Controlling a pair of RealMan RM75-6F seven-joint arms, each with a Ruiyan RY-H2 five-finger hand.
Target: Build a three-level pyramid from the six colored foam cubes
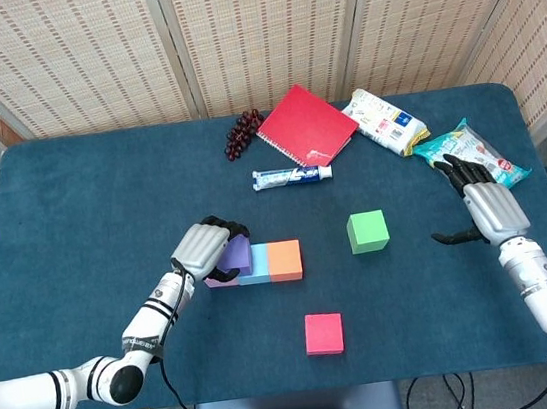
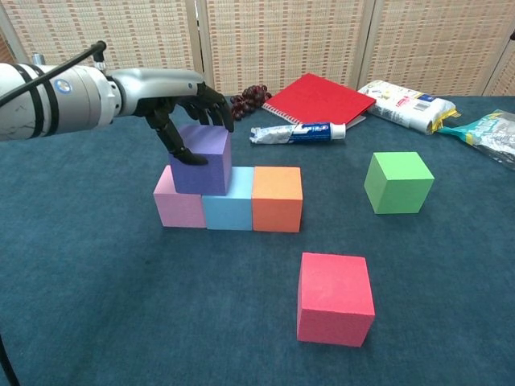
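A pink cube, a light blue cube and an orange cube stand touching in a row. A purple cube sits on top, straddling the pink and light blue ones. My left hand grips it, thumb on the front face and fingers curled over the top and back. The green cube stands alone to the right, and the red cube lies near the front. In the head view my right hand hovers open at the table's right side, well away from the green cube.
At the back lie a red notebook, a toothpaste tube, a bunch of dark grapes and two snack packs. Blue cloth covers the table.
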